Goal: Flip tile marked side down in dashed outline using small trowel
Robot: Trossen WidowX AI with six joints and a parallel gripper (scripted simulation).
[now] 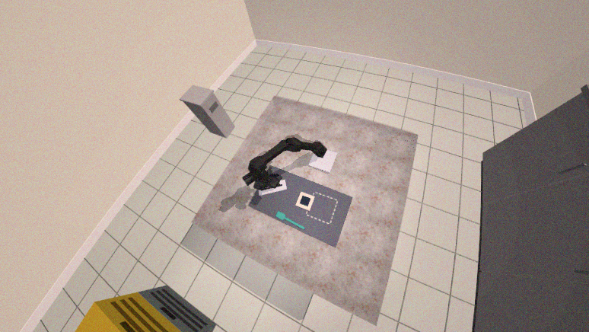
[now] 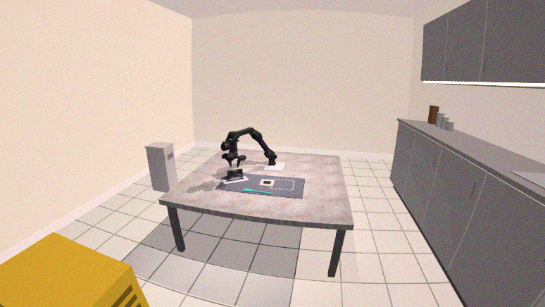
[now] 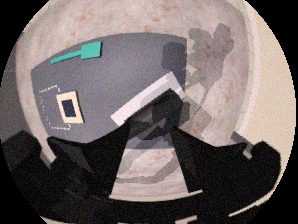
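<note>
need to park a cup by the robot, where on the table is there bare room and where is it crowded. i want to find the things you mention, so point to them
Room: the tabletop (image 1: pixel 362 263) (image 2: pixel 320 208) between the mat's (image 1: pixel 342 222) (image 2: pixel 299 190) right end and the table's right edge, as the top view shows it. Crowded: the mat's left end, where the fingers (image 2: pixel 234 164) hang over the white strip (image 1: pixel 278 188) (image 3: pixel 142 100).

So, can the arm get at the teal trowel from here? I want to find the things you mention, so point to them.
Probably yes: the hand (image 1: pixel 281 184) (image 2: pixel 234 165) (image 3: pixel 150 128) looks open and empty, and nothing visible stands between it and the trowel (image 1: pixel 291 220) (image 2: pixel 258 191) (image 3: pixel 91 50), flat on the mat (image 1: pixel 321 235) (image 2: pixel 296 193) (image 3: pixel 120 55).
</note>
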